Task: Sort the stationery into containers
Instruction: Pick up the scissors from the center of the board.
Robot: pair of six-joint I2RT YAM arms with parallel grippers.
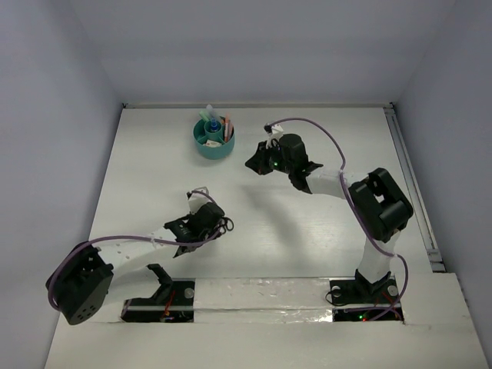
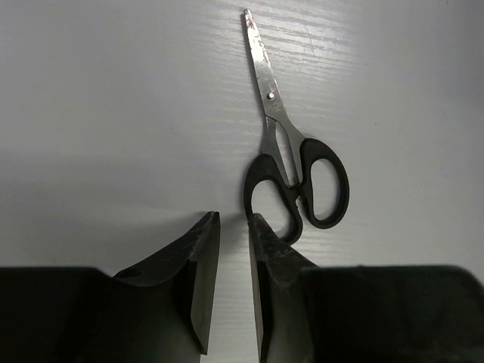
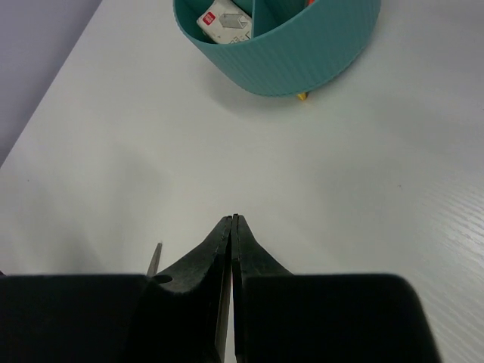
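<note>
The black-handled scissors (image 2: 293, 162) lie flat on the white table with the blades pointing away from my left gripper (image 2: 233, 218). Its fingers stand a little apart with nothing between them, and the right fingertip (image 2: 261, 231) is at the near handle loop. In the top view the scissors' handles (image 1: 225, 225) show at the left gripper (image 1: 217, 221). The round teal organiser (image 1: 214, 146) holds pens (image 1: 227, 127) and a blue-capped bottle (image 1: 209, 115). My right gripper (image 3: 234, 218) is shut and empty, short of the organiser (image 3: 302, 53), which holds a white eraser (image 3: 223, 21).
White walls enclose the table on the left, back and right. A rail (image 1: 411, 184) runs along the table's right edge. A small yellow bit (image 3: 302, 96) shows at the organiser's foot. Both arm bases (image 1: 261, 304) sit at the near edge.
</note>
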